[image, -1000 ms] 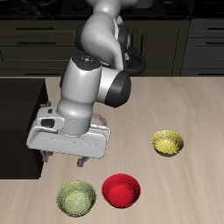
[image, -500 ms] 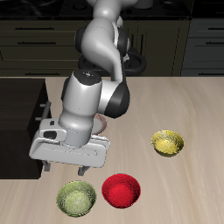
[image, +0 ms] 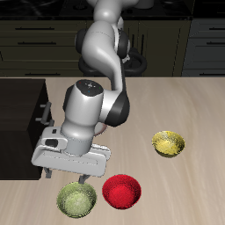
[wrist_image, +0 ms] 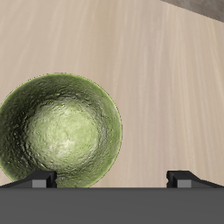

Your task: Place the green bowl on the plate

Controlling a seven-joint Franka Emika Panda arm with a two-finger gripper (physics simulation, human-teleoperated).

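The green bowl [image: 76, 200] is olive with a pale speckled inside and stands upright near the table's front edge. It fills much of the wrist view [wrist_image: 59, 131]. My gripper [image: 75, 179] hangs just above it, open and empty, its far rim between the fingers; the two fingertips [wrist_image: 39, 181] show spread wide apart in the wrist view. The plate is mostly hidden behind my arm.
A red bowl [image: 121, 191] stands right beside the green bowl. A yellow bowl [image: 168, 143] stands farther off, toward the middle of the table. A dark block [image: 18, 123] occupies the table's side next to my arm.
My gripper has come down and forward toward the table's front edge, ending just above the green bowl. The bowls have not moved.
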